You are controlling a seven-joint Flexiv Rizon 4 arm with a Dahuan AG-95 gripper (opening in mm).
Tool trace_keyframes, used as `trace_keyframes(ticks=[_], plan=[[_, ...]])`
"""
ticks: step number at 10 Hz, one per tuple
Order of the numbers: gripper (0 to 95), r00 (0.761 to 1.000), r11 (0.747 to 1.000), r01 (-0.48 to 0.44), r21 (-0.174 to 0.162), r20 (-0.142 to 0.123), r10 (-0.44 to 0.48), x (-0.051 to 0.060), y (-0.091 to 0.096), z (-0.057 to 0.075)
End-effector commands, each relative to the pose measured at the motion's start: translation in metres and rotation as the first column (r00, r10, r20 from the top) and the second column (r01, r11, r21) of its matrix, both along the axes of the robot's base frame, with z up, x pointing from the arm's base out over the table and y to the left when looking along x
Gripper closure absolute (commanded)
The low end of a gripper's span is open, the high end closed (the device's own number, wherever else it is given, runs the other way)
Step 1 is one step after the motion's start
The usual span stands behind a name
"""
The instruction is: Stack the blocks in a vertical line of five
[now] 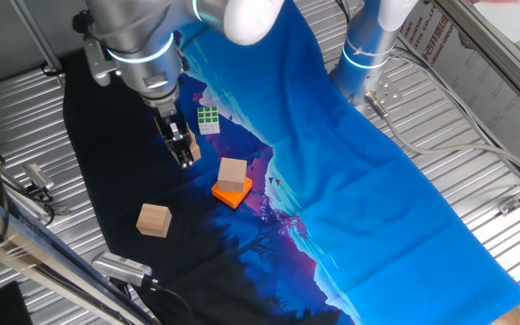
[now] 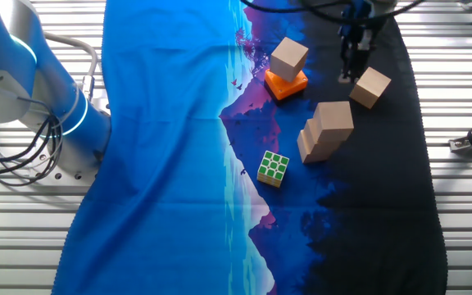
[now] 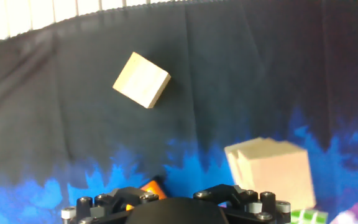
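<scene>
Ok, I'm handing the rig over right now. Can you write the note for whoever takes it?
Gripper: hangs over the black cloth among the blocks, nothing seen in it; open or shut unclear.
One block sits on the orange button.
A lone block lies on the cloth near the gripper.
A huddle of blocks stands by the puzzle cube, at least one atop another; count unclear.
Done: no column of five.
Left: stacking the lone block and the one on the button.

green-and-white puzzle cube point(image 2: 274, 168) and orange square point(image 2: 285, 85) sit on blue-black printed cloth point(image 2: 170, 147) over ribbed metal table point(image 2: 465, 221).
</scene>
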State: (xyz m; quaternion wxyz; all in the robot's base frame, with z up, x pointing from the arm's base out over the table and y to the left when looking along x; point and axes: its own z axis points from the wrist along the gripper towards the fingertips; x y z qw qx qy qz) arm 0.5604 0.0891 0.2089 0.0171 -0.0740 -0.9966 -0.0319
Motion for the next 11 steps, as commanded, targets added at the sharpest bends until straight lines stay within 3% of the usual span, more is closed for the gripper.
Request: trace_keyframes(ticks=[1,2,4,8,9,10,11], plan=[[0.0,0.994,0.994,0.108,0.024,-0.007,-0.108,-0.009,0.018,-0.004],[0.0,0.994,0.994,0.108,0.028,-0.008,-0.107,-0.016,0.029,-0.006],[0.0,0.994,0.994,0.108,0.021,-0.009,-0.107,-0.015,0.049,-0.008],[0.0,0.994,0.994,0.108,0.008,-0.008,-0.108,-0.016,0.045,-0.011],[19.0,1.000,1.000,0.013,-0.008,0.004,-0.013,-0.017,0.031,-0.019],[0.0,0.996,0.995,-0.088,-0.054,0.007,0.088,-0.019,0.020,-0.026],[0.0,0.977,0.971,-0.215,-0.107,-0.003,0.215,-0.025,-0.001,-0.039]])
